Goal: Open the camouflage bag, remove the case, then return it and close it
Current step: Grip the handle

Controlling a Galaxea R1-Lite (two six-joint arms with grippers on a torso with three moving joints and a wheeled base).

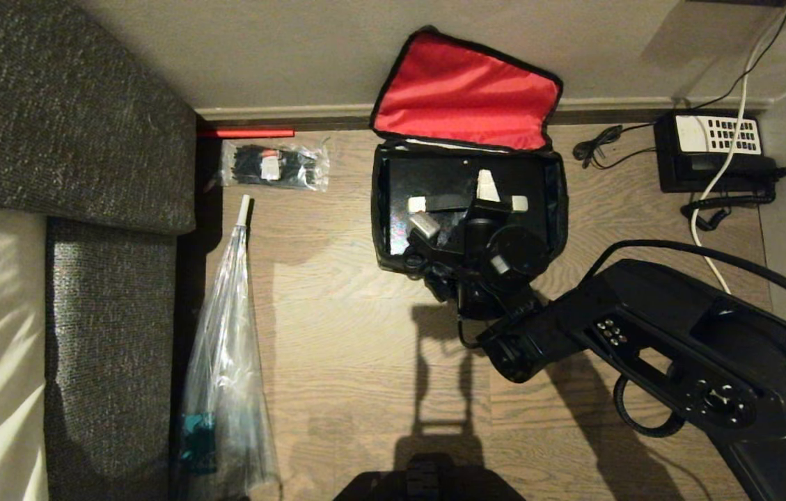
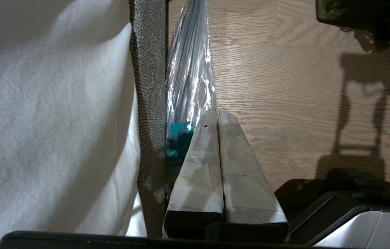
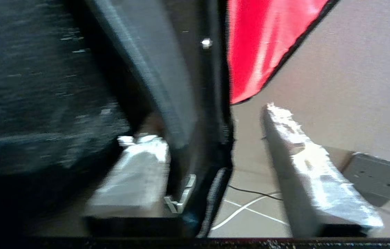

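The camouflage bag (image 1: 383, 209) is sitting open on the wood floor (image 1: 337, 334) by the wall, red lid flopped back, with the case (image 1: 434, 184) lying inside. The right gripper (image 1: 466, 203) is reaching in, fingers partly open and straddling the case's handle, not clamping anything yet. The left gripper (image 2: 218, 114) is hanging fully closed beside the sofa (image 2: 148, 86), holding nothing.

The camouflage bag (image 1: 560, 202) shows a bright red lid lining edged in black, and the case (image 1: 434, 184) inside it is glossy black. The floor (image 1: 337, 334) is pale brown wood grain, the sofa (image 1: 65, 111) speckled dark grey with a cream cover. The desk phone (image 1: 713, 149) is black with a white keypad; the fingers (image 2: 236, 173) are wrapped in whitish tape.
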